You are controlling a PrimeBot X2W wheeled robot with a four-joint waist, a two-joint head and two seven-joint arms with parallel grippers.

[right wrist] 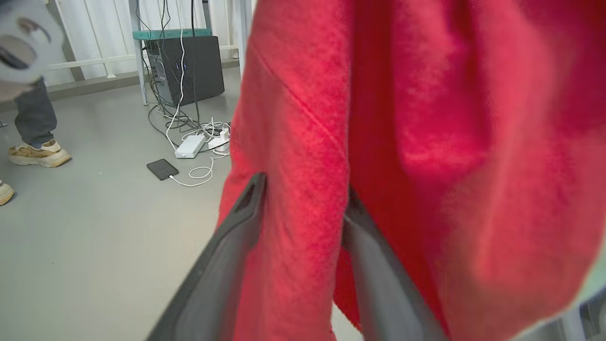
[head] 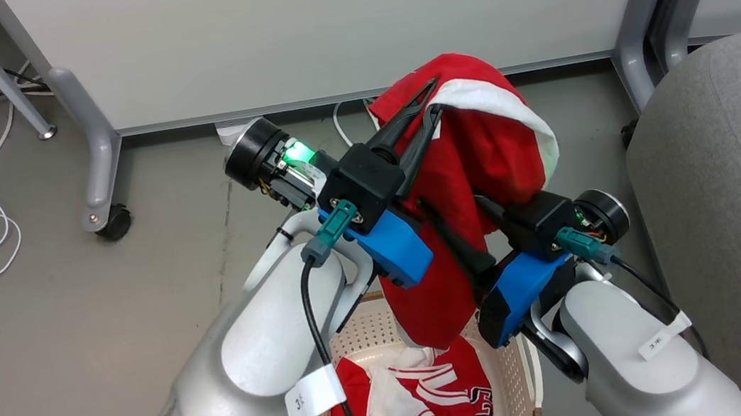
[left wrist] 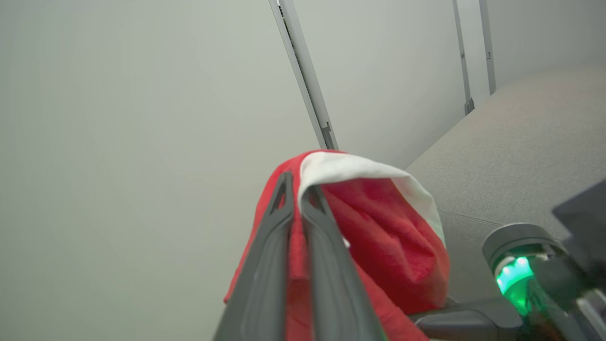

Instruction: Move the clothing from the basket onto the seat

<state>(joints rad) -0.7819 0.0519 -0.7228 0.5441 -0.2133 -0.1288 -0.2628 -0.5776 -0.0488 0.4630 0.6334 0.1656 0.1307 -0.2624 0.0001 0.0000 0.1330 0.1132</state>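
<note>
Garment (head: 492, 149), plain red with white edge, hangs above the basket (head: 370, 328), pinched near its top by left gripper (left wrist: 297, 185) fingers, with right gripper (right wrist: 305, 187) fingers still open around it lower down. Striped jersey (head: 432, 400) lies inside the basket; seat (head: 733, 189) stands right of the basket.

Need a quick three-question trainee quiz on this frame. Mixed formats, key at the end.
1. True or false: the striped jersey lies in the basket.
2. The left end effector and right end effector are: A both open; B both shut on the plain red garment; C one open, one shut.
3. Fill in: in the head view, the seat is on the robot's ___ side.

Key: 1 true; 2 C; 3 right.
</note>
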